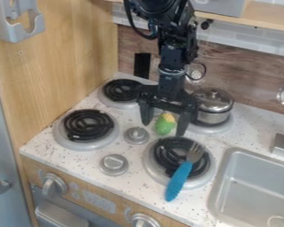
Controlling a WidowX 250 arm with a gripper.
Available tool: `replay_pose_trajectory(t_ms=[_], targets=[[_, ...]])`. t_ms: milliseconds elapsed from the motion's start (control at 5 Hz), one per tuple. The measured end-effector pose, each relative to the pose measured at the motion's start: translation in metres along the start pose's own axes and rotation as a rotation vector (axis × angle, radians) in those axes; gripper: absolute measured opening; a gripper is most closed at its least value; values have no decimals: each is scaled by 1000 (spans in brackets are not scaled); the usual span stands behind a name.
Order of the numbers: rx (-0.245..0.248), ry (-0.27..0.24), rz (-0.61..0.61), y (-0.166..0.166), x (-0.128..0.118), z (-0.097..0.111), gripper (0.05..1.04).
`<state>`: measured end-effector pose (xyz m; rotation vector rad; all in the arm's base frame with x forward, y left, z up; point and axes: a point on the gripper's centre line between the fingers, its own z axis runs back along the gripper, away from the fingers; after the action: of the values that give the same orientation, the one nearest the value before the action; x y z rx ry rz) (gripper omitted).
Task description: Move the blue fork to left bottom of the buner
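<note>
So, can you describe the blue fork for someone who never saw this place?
Find the grey sink, then the black-coil burner right beside it. The fork lies across that burner, metal tines over the coil, handle end past its rim. Among round grey knobs and the lidded pot nearby, only it is blue.

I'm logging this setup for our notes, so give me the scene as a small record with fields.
fork: blue handle, metal head, lying across the burner nearest the sink
fork direction: tines toward the back, handle end past the burner's front edge
gripper: open, empty
between its fingers in this view: green-and-yellow toy
back right burner: lidded metal pot
right side: sink
</note>
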<state>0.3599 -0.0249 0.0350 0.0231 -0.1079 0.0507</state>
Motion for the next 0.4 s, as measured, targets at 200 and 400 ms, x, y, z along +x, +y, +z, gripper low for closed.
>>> replay_pose_trajectory(t_ms=[200, 400], targets=[[5, 41, 0, -1, -7, -14, 999], [10, 69, -6, -8, -11, -27, 999]])
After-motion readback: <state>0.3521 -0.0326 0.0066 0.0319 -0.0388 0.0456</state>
